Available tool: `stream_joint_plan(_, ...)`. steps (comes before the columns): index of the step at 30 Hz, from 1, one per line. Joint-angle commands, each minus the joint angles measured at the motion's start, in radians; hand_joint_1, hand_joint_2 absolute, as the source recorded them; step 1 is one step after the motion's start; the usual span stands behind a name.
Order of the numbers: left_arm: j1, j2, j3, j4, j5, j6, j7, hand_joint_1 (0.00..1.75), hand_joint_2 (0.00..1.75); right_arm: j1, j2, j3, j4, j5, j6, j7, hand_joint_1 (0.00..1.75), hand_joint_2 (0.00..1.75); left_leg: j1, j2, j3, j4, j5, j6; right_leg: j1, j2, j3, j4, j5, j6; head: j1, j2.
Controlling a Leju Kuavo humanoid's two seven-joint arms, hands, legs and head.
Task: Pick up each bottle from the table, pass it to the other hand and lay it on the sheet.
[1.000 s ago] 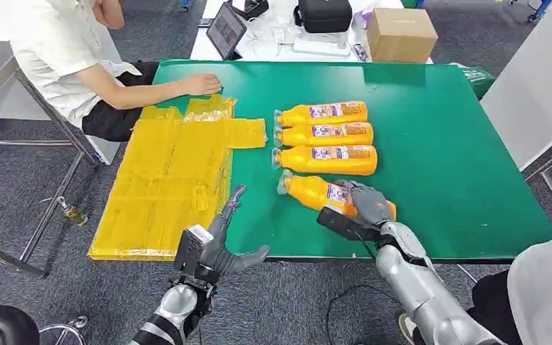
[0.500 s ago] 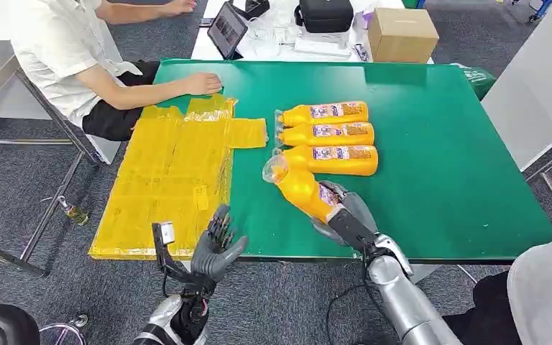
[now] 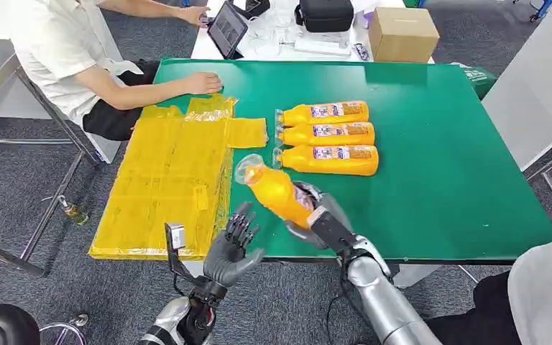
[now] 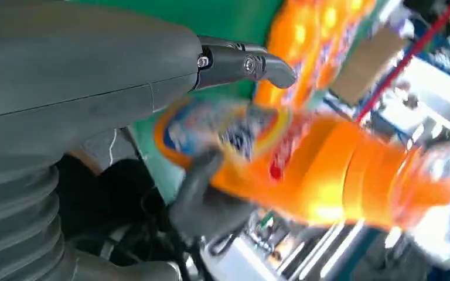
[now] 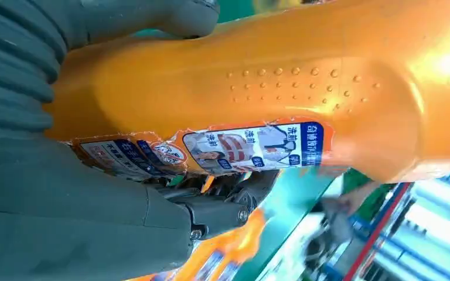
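My right hand grips an orange bottle by its lower body and holds it above the table's front edge, clear cap tilted up and to the left. The same bottle shows close up in the right wrist view, and blurred in the left wrist view. My left hand is raised just left of the bottle, fingers spread, holding nothing. Three more orange bottles lie side by side mid-table. The yellow sheet covers the table's left part and hangs over its edge.
A person in a white shirt sits at the far left with a hand on the green table near the sheet. A cardboard box, a tablet and a black case stand behind the table.
My right hand has lifted the bottle off the table and carried it left toward my left hand. My left hand has turned up with its fingers spread.
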Motion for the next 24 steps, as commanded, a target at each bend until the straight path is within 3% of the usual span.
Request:
stream_joint_plan(1, -0.067, 0.018, -0.040, -0.029, -0.111, 0.111, -0.061, 0.00, 1.75, -0.056, 0.048, 0.167, 0.082, 0.010, 0.043, 0.001, 1.75, 1.75, 0.001, 0.003, 0.003, 0.000, -0.001, 0.001, 0.001, 0.001, 0.002, 0.000, 0.000, -0.003, 0.000, 0.000)
stream_joint_plan(6, -0.088, -0.001, -0.015, 0.031, -0.074, 0.134, -0.004, 0.00, 1.75, -0.051, 0.057, 0.219, 0.064, 0.006, 0.048, 0.002, 1.75, 1.75, 0.000, 0.002, 0.002, 0.000, -0.001, 0.001, 0.001, 0.001, 0.002, 0.000, 0.000, -0.002, 0.000, 0.000)
stream_joint_plan(18, -0.092, -0.012, 0.023, 0.024, -0.051, 0.174, -0.044, 0.00, 1.75, -0.026, 0.035, 0.276, -0.004, 0.004, 0.072, 0.003, 1.75, 1.75, 0.000, 0.001, 0.002, 0.000, -0.001, 0.001, 0.001, 0.000, 0.001, 0.000, -0.001, -0.002, 0.000, 0.000)
stream_joint_plan(21, -0.076, -0.011, 0.045, -0.032, 0.025, 0.082, -0.028, 0.00, 1.75, -0.025, 0.036, 0.305, 0.010, 0.010, 0.070, 0.007, 1.75, 1.75, 0.000, 0.001, 0.003, 0.000, -0.001, 0.002, 0.001, -0.001, 0.003, -0.001, -0.001, -0.003, 0.000, 0.000)
stream_joint_plan(24, -0.067, -0.007, 0.044, -0.063, 0.028, 0.079, -0.022, 0.00, 1.75, -0.035, 0.037, 0.313, 0.038, 0.022, 0.055, 0.009, 1.75, 1.75, 0.001, 0.001, 0.002, 0.000, -0.001, 0.001, 0.001, 0.000, 0.002, -0.001, -0.001, -0.003, 0.000, 0.000)
